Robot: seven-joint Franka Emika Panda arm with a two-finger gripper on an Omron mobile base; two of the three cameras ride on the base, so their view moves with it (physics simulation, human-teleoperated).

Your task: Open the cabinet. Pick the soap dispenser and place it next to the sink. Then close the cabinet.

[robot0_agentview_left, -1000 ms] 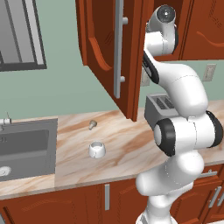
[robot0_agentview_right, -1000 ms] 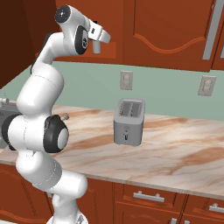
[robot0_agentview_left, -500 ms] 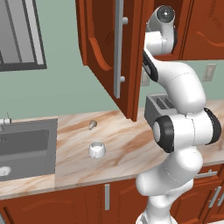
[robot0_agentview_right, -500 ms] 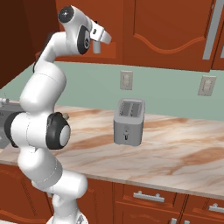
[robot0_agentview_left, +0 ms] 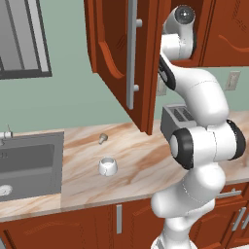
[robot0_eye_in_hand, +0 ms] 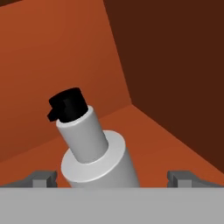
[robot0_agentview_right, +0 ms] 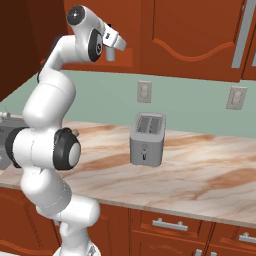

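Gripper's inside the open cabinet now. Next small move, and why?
Probably close the jaws. In the hand view the grey-silver cylindrical soap dispenser with black pump top stands between the wide-open gripper fingertips, one on each side, not yet touching. The reddish-brown wooden cabinet door is already swung open.

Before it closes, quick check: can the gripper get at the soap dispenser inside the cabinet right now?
Probably yes. The cabinet door stands open, and the soap dispenser sits between the open fingers with nothing in between.

cabinet (robot0_agentview_left: 116, 53) reddish-brown wood, silver bar handle (robot0_agentview_left: 131, 53); soap dispenser (robot0_eye_in_hand: 94, 151) grey-silver with black pump top; sink (robot0_agentview_left: 26, 165) grey; counter (robot0_agentview_left: 136, 160) beige marble with brown veins; toaster (robot0_agentview_right: 147, 138) grey; cup (robot0_agentview_left: 108, 166) white; wall (robot0_agentview_left: 63, 97) pale green
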